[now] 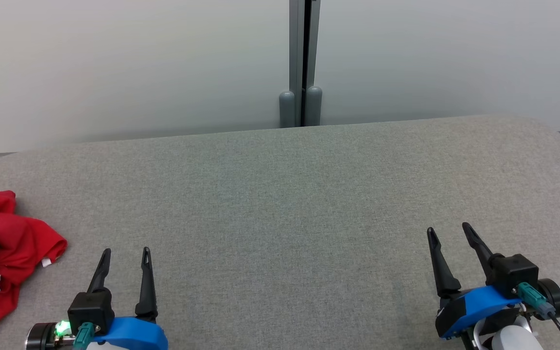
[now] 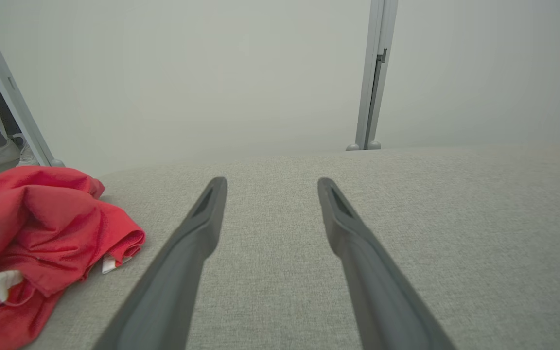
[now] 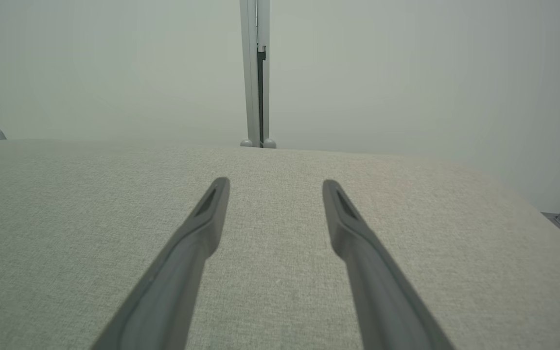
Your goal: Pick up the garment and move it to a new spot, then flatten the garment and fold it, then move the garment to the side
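- Red garment [image 1: 3, 253] lies crumpled at the lower left of the head view, on the grey fabric tabletop [image 1: 280, 194] — partly past the frame edge.
- Left gripper [image 1: 127, 250] and right gripper [image 1: 448, 228]: fingers spread, empty, near the bottom edge.
- Risk: a shallow pinch may catch only one layer — the cloth then drags bunched or slides off the tabletop's edge.

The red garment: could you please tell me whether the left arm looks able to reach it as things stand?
Probably yes: the left claw stands open beside the red garment, with only bare grey surface between them.
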### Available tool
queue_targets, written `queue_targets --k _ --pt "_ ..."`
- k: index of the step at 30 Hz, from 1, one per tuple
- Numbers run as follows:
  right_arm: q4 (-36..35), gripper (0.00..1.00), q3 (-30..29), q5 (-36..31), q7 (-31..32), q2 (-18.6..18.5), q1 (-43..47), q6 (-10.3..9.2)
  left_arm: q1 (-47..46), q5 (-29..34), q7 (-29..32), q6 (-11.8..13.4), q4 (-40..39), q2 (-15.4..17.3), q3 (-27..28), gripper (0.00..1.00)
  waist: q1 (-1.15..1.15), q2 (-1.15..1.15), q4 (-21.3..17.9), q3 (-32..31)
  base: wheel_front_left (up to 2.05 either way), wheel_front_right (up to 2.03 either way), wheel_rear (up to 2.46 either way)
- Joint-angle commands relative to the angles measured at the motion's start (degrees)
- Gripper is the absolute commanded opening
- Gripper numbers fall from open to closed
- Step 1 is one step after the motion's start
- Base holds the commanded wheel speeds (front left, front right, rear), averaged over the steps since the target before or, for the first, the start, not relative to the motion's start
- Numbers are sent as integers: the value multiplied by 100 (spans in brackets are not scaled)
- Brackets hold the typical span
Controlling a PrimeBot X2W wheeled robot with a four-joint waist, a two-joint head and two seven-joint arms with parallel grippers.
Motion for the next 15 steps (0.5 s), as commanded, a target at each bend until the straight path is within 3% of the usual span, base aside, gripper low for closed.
queue_targets --k 1,9,15 --pt "-1 100 -1 0 -34 0 9 2 12 25 -28 2 -11 7 3 100 0 0 3 -1 0 0 0" --pt "17 100 54 47 -33 20 -41 2 -26 36 -28 -27 -5 -6 40 100 0 0 83 -2 0 0 0" --pt "-39 100 119 82 -33 11 -20 2 -73 42 -23 -9 -5 -14 84 100 0 0 474 23 0 0 0"
